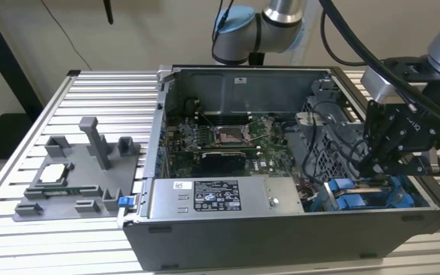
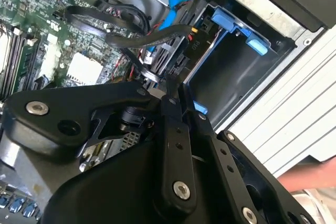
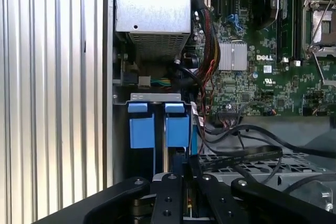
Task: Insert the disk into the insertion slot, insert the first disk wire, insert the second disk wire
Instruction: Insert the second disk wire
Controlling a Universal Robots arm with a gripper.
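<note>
Blue carrier tabs (image 3: 157, 125) of disk (image 1: 361, 199) sit at mouth of insertion slot (image 2: 239, 74), in case corner at exterior view's right, beside grey power-supply box (image 1: 220, 197). We see gripper (image 1: 384, 166) low over that bay, fingers (image 2: 176, 129) pressed together on black wire connector (image 2: 165, 59). Blue cable (image 2: 184, 3) runs past bay. Motherboard (image 3: 262, 66) lies alongside. Grey fixture block (image 1: 78, 175) stands on slatted table (image 1: 21, 229), well apart.

One open computer case (image 1: 281, 229) sits on one slatted table (image 1: 98, 86). Beside the gripper (image 3: 176, 179), in the first wrist view, stand two blue carrier tabs (image 3: 141, 127). One grey power-supply box (image 1: 220, 197), one motherboard (image 1: 220, 134) and one grey fixture tray (image 1: 67, 183) lie farther off.
</note>
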